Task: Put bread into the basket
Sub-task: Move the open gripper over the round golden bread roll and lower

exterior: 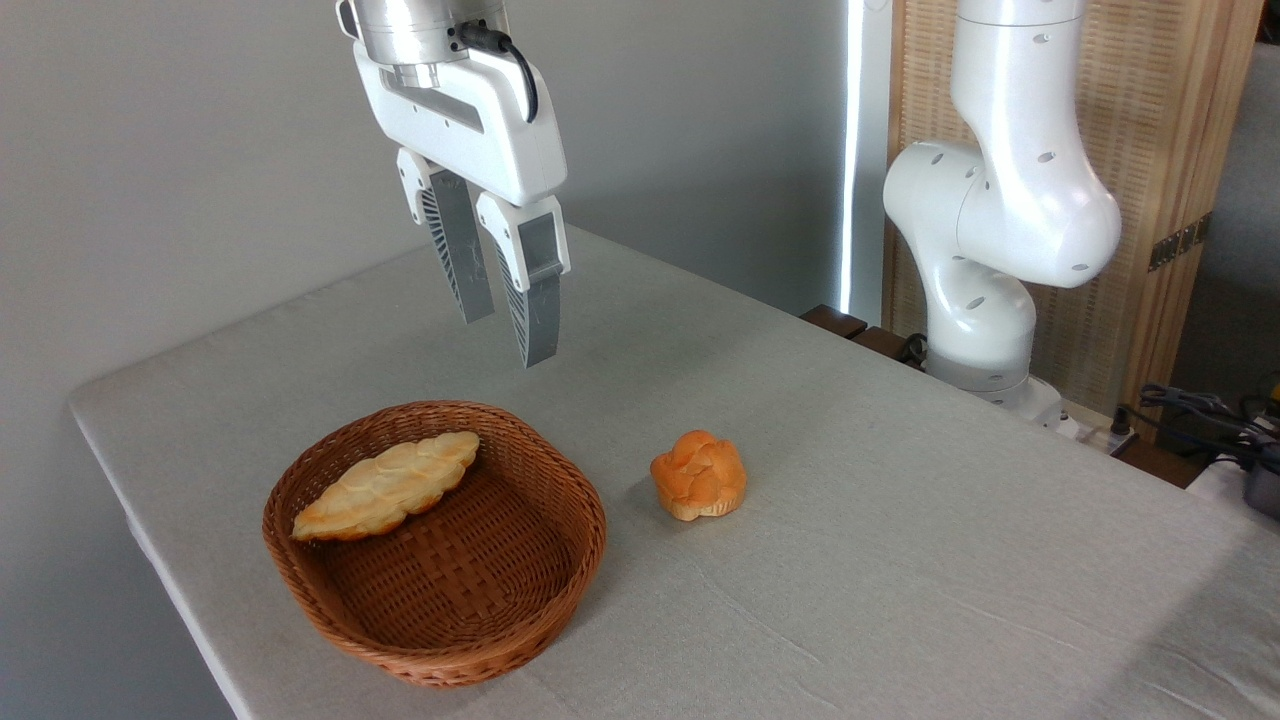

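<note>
The bread point(699, 474), a small round orange-golden bun with a knotted top, sits on the grey table to the right of the basket, apart from it. The basket point(560, 580) is a shallow oval of brown wicker at the table's front left. My gripper point(510, 338) hangs in the air above the basket's far rim, up and to the left of the bun. Its two fingers point down with a wide gap between them and nothing held.
A longer, paler braided loaf point(387, 484) lies inside the basket against its back left wall. The arm's white base point(985, 330) stands at the table's far right edge. Cables and dark items point(1210, 415) lie beyond the right edge. The table's point(900, 560) left and front edges are close to the basket.
</note>
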Controlling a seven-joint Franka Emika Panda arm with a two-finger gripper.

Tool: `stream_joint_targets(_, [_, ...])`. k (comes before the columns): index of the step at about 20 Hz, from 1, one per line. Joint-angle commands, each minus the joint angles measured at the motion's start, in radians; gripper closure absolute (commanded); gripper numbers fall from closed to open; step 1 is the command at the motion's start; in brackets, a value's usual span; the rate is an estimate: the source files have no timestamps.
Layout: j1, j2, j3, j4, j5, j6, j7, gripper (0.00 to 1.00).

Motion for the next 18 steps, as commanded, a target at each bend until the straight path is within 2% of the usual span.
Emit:
stream_joint_targets(1, [-0.002, -0.001, 0.007, 0.008, 0.011, -0.03, 0.0, 0.0])
stream_joint_targets(9, [0.003, -0.023, 0.007, -0.02, 0.011, -0.029, 0.005, 0.0])
stream_joint_targets(12, [0.004, -0.112, 0.005, -0.157, 0.011, -0.017, 0.009, 0.0])
stream_joint_targets(15, [0.004, -0.2, 0.001, -0.301, 0.02, 0.006, 0.078, 0.0])
stream_joint_targets(18, [0.012, -0.315, 0.001, -0.511, 0.02, 0.129, 0.103, 0.0])
